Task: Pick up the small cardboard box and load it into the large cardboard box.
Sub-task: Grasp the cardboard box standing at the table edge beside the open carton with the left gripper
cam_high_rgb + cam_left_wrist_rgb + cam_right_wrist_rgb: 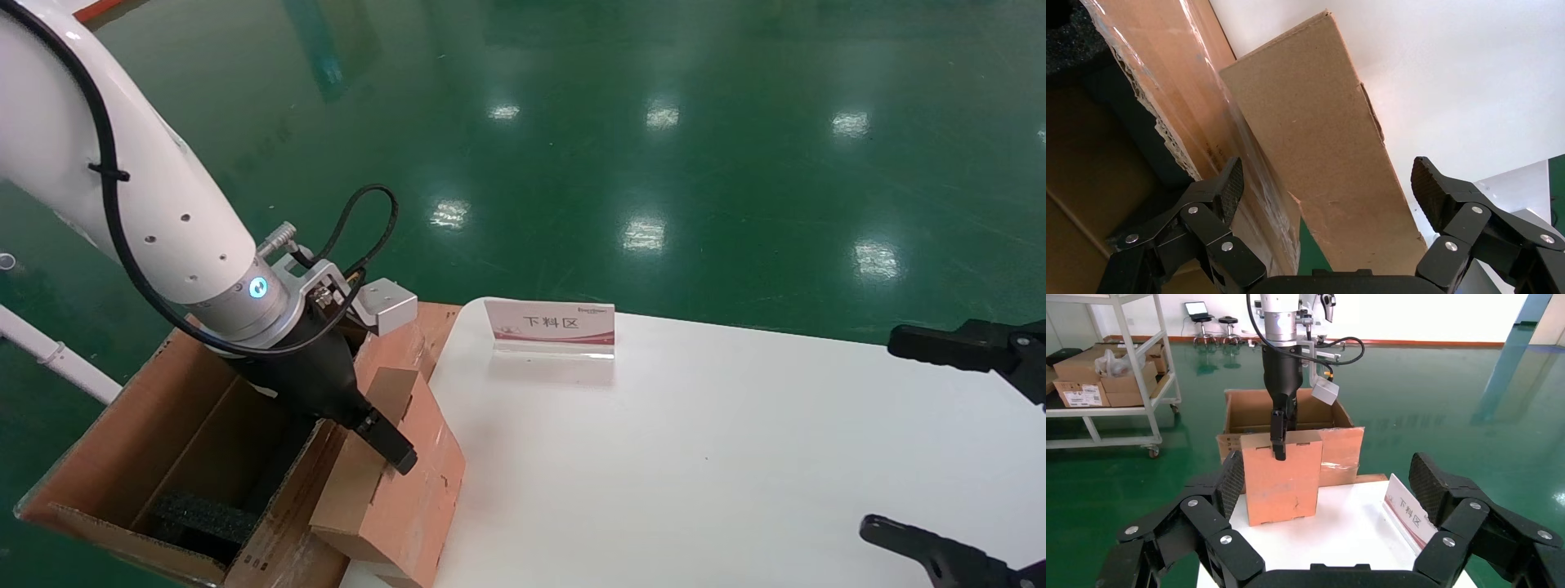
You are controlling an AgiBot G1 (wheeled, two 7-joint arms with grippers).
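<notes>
Right gripper (964, 457) idles at 4 o'clock in the head view, above the white table, jaws spread wide, holding nothing. At 8 o'clock the small cardboard box (409, 482) stands tilted at the table's edge, leaning against the large cardboard box's (122, 457) taped flap. Left gripper (391, 445) straddles its upper end, jaws well open, pads apparently clear of both faces. Judgement: light, stiff corrugated board, dry and grippy; pinch across the broad faces near the top. Black foam (200, 518) sits inside the large carton. Beyond, at 12 o'clock, a sign (552, 325) reads "下料区".
</notes>
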